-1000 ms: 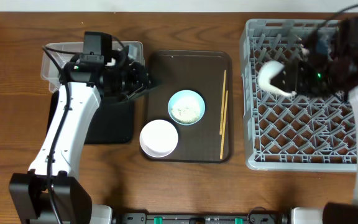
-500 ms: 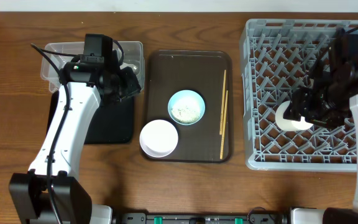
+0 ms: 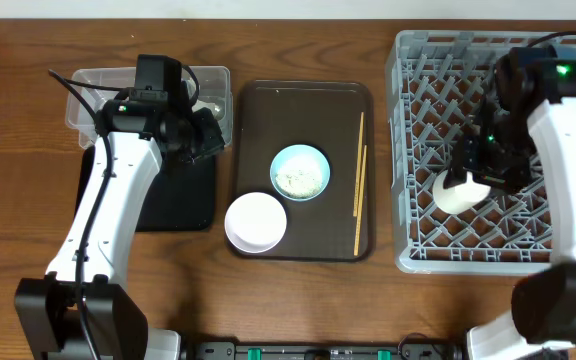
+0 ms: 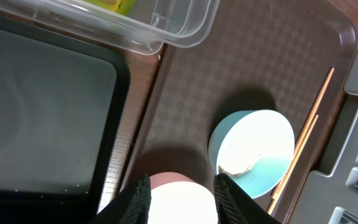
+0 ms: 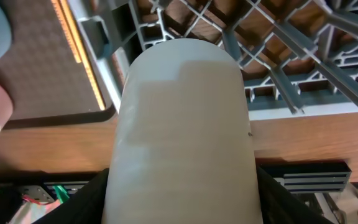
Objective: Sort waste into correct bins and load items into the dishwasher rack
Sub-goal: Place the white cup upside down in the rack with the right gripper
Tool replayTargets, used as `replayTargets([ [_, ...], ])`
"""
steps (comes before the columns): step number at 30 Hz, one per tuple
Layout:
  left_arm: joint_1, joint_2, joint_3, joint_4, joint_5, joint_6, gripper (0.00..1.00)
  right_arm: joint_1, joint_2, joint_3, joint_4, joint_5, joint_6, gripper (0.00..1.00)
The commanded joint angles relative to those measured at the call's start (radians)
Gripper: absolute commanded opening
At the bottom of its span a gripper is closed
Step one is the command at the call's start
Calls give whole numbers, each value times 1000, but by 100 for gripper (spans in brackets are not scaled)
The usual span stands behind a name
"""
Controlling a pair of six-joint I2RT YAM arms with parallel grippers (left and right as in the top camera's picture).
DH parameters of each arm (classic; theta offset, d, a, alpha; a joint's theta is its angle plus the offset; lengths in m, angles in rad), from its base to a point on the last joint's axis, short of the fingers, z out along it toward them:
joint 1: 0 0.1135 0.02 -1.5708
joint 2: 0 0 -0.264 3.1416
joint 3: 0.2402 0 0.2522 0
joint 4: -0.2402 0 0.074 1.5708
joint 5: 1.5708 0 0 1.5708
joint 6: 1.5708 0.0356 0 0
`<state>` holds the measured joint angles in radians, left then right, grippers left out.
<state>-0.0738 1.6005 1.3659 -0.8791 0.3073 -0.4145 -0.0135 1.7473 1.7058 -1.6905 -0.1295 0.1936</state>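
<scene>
A dark brown rectangular plastic serving tray (image 3: 303,120), with rounded corners and a finely textured surface, lies flat near the middle of the brown wood-grain worktop (image 3: 28,200), long sides running front to back.

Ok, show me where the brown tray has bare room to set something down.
On the brown tray, the far strip between its rim and the blue bowl is bare, also the near patch between the white bowl and the chopsticks. Crowded: near left, where the two bowls almost touch. The near half of the black tray is bare too.
</scene>
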Motion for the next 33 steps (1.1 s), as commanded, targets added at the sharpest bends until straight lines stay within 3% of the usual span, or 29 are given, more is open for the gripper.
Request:
replayTargets([
  [1, -2, -13, -7, -3, -13, 14, 37, 29, 44, 0, 2, 10, -16, 49],
  [19, -2, -13, -7, -30, -13, 14, 37, 104, 183, -58, 80, 70, 0, 53],
  [20, -2, -13, -7, -29, -13, 14, 37, 104, 183, -62, 84, 70, 0, 56],
  [23, -2, -13, -7, -29, -13, 13, 37, 104, 183, -67, 85, 70, 0, 85],
  [25, -2, -13, -7, -30, -13, 13, 37, 105, 183, -67, 86, 71, 0, 94],
  [27, -2, -13, -7, -29, -13, 13, 38, 105, 183, -67, 91, 72, 1, 99],
  [33, -1, -13, -7, -29, -13, 13, 38, 105, 172, 19, 91, 69, 19, 99],
])
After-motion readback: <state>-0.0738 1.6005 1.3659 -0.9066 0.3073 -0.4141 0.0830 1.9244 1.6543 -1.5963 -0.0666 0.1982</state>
